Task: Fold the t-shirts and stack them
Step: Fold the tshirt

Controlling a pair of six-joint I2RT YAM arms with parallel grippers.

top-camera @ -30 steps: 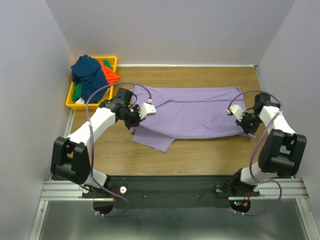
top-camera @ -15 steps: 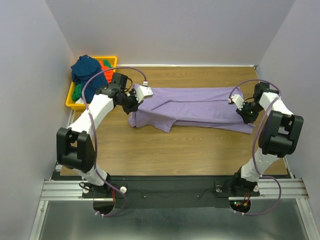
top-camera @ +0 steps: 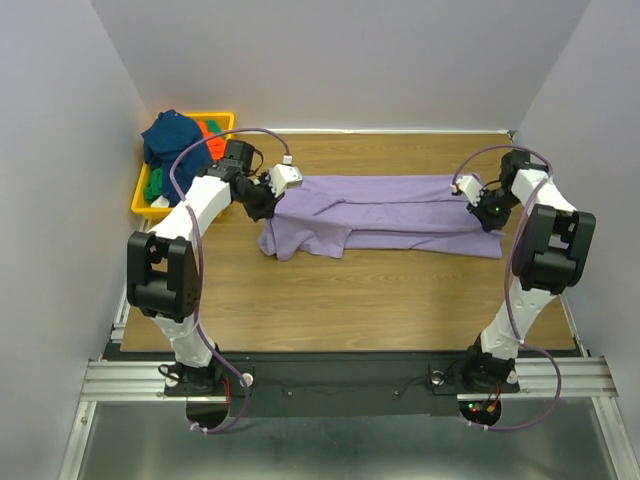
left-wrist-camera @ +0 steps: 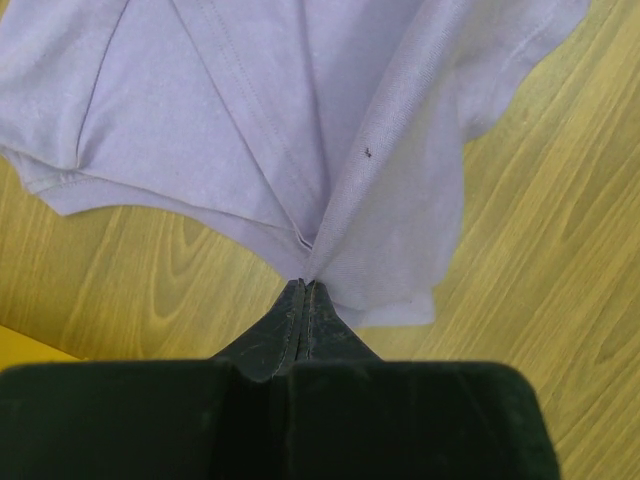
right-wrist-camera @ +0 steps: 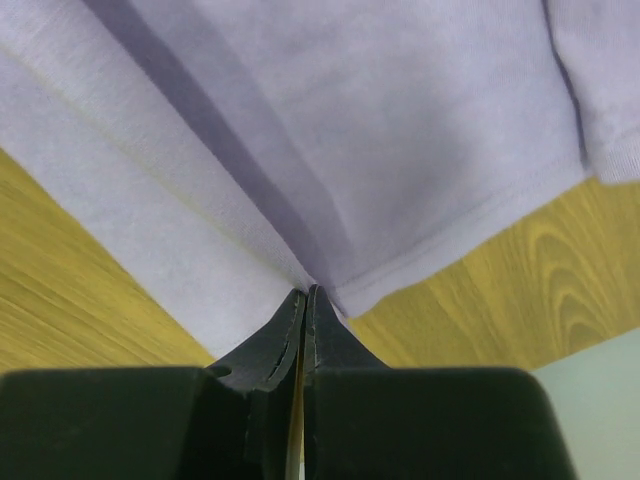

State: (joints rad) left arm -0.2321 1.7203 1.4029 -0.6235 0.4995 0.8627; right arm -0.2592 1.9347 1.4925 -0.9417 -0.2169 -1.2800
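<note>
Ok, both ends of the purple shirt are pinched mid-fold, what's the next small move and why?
Probably carry both ends slightly farther away from the robot, then lower. The left end effector and right end effector are shut on the soft lavender cloth t-shirt, and the lifted edge seems short of its far edge.

Wood table (top-camera: 380, 290): lavender t-shirt (top-camera: 390, 213) stretched L-R across far half; yellow bin (top-camera: 140, 203) at far-left corner.

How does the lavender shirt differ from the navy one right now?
The lavender shirt lies stretched out on the table; the navy shirt sits crumpled in the yellow bin. The left pincer and right pincer each pinch the lavender shirt; nothing holds the navy shirt. Both are plain cloth.
</note>
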